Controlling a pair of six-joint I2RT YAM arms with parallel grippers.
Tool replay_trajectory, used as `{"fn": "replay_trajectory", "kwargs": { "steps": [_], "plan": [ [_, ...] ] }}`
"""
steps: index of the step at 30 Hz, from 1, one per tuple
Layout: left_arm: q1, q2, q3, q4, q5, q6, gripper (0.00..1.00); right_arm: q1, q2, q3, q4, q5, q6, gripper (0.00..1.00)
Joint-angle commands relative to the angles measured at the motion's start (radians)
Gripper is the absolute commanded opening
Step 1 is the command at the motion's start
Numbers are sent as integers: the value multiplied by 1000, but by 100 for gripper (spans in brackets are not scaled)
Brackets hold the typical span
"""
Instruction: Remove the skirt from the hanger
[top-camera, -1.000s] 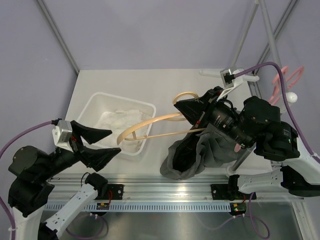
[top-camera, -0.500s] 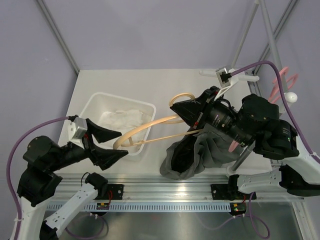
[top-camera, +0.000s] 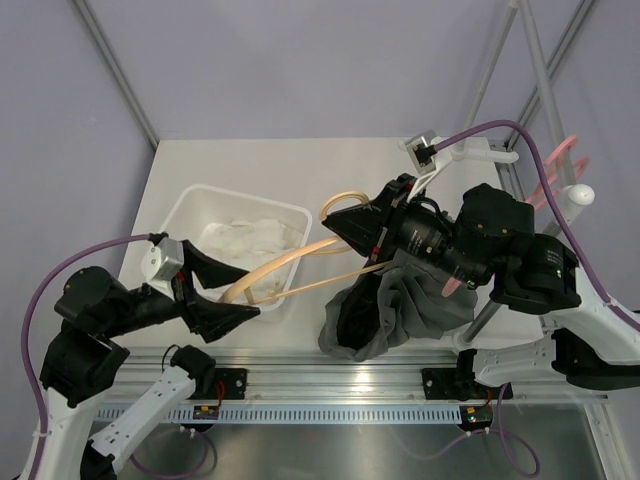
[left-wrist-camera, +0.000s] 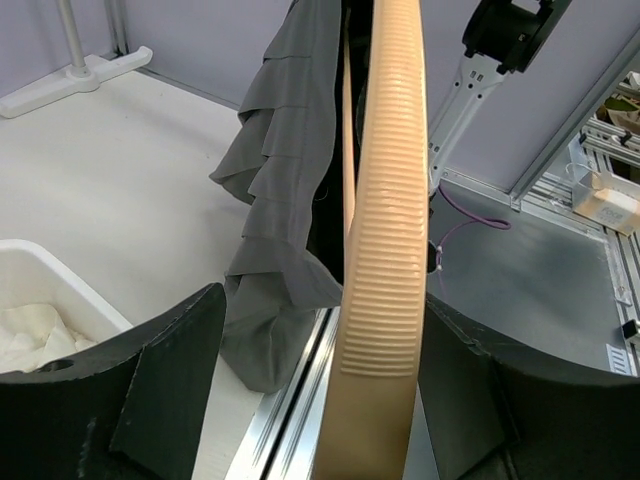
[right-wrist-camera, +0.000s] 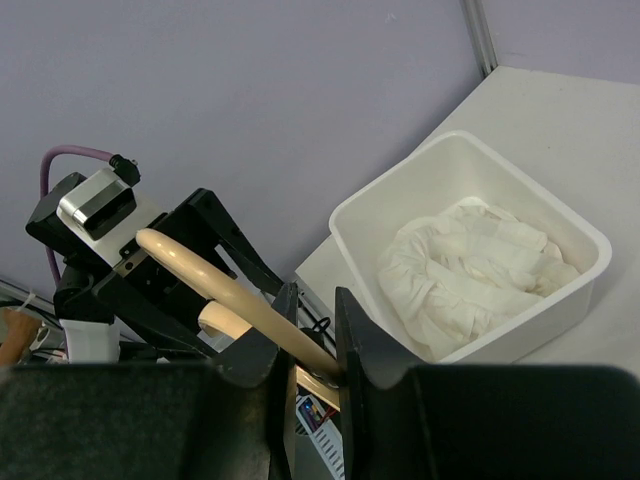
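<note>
Hanger (top-camera: 300, 250) clamped in the right gripper (top-camera: 340, 222), skirt (top-camera: 400, 310) sagging off its far end onto the table (top-camera: 200, 170) edge; left gripper (top-camera: 250, 290) gapes around the near arm (not gripping yet), so a glancing close could twist it loose

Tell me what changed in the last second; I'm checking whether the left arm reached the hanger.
The left gripper swung rightward; its open jaws now straddle the free end of the hanger, not closed. The right gripper, clamped on the hanger, carried it slightly leftward. The skirt still hangs from it; the white bin stayed put.
</note>
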Motion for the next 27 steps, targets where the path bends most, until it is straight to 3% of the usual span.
{"fn": "replay_trajectory", "kwargs": {
  "steps": [1,4,5,7,8,9,12,14,15,16,18,19,21,27],
  "plan": [
    [1,22,43,49,39,19,71,-8,-2,41,29,-33,-1,0],
    [1,28,42,46,31,13,55,-10,0,41,37,-42,1,0],
    [1,31,42,38,28,13,43,-10,1,42,39,-45,1,0],
    [1,36,43,32,12,5,29,-8,3,44,40,-51,1,0],
    [1,37,43,24,4,2,12,-10,7,45,42,-56,4,0],
    [1,39,47,24,-8,-1,2,-10,6,45,46,-67,5,0],
    [3,39,50,17,-45,-18,0,-11,12,44,48,-77,2,0],
    [1,28,51,23,-73,-19,0,-10,16,44,37,-85,-5,11],
    [1,25,56,21,-94,-27,0,-11,16,42,31,-88,-11,23],
    [1,17,59,11,-113,-27,0,-10,16,39,25,-90,-13,45],
    [3,14,68,-6,-162,-16,0,-10,19,39,-3,-84,-16,62],
    [1,13,70,-16,-176,-15,0,-11,16,36,-12,-80,-16,81],
    [1,13,70,-22,-200,-10,0,-10,12,28,-33,-77,-13,99],
    [1,25,77,-16,-235,14,0,-10,-49,-51,-72,-88,-4,99]
  ]
}}
